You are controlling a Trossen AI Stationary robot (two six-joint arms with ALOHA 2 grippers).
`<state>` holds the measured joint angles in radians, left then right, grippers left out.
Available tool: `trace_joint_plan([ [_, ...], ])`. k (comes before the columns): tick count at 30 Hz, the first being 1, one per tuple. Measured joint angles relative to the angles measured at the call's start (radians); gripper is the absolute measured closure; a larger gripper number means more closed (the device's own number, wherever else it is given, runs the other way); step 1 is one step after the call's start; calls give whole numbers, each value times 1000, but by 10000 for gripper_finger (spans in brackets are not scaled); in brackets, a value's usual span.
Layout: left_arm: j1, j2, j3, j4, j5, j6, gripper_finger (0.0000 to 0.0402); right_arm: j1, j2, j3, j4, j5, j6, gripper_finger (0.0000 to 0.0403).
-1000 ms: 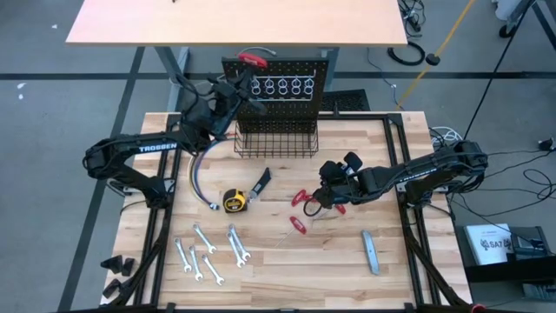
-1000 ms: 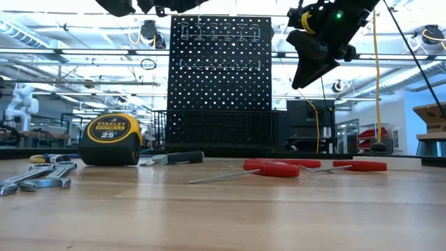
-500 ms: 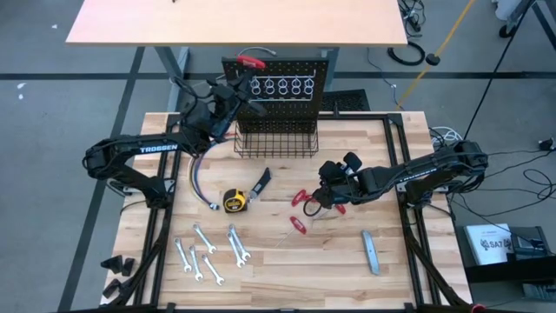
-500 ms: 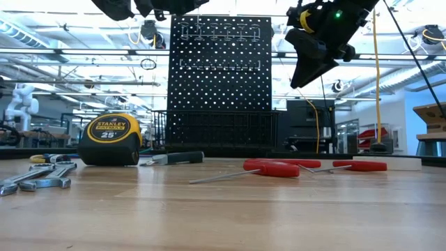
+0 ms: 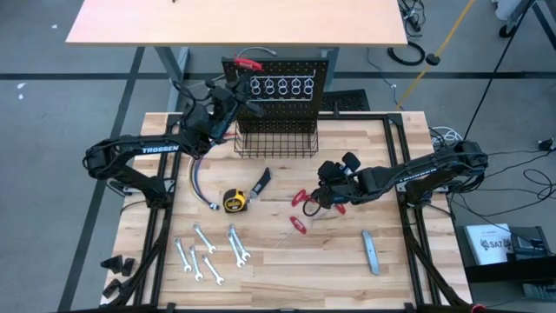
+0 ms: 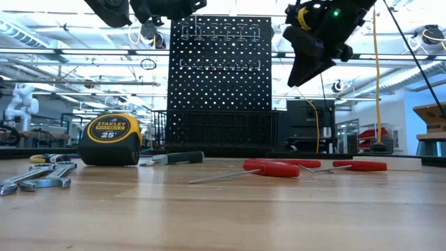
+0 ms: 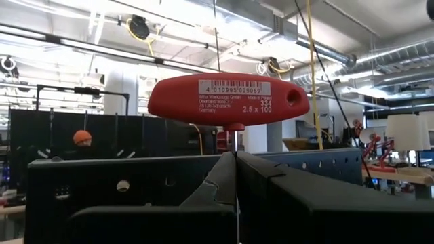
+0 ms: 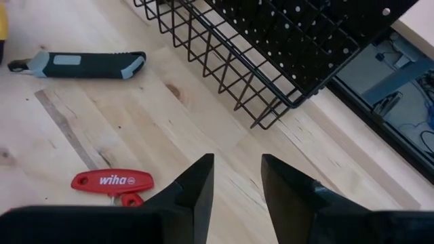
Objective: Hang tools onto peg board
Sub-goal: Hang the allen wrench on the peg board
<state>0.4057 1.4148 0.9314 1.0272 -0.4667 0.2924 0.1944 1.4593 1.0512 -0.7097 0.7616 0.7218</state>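
In the left wrist view the shaft of the red T-handle key [image 7: 228, 101] goes down between the closed dark fingers [image 7: 271, 196] and is hidden there. In the low view both arms are cut by the top edge of the frame. In the right wrist view a second red handle [image 8: 129, 199] is half hidden behind the near finger [image 8: 196, 186].
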Motion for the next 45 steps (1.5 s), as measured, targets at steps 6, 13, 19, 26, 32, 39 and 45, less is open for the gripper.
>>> trace_joint_plan([
  [6,0,30,0,-10,3,-24,401,0,0,0,7,-2,-1,289],
  [13,0,48,0,-9,4,-21,402,0,0,0,7,-8,-5,289],
  [19,-4,48,0,-21,-18,-17,381,0,0,0,5,-8,-9,289],
  [26,-32,48,0,-23,-66,32,337,0,0,0,5,-8,-9,289],
  [32,-68,42,0,-23,-121,108,308,0,0,0,6,-8,-5,289],
  [39,-95,42,0,-69,-247,141,286,0,0,0,10,-14,-2,289],
  [45,-95,38,4,-124,-262,134,285,0,0,0,17,-35,-1,289],
])
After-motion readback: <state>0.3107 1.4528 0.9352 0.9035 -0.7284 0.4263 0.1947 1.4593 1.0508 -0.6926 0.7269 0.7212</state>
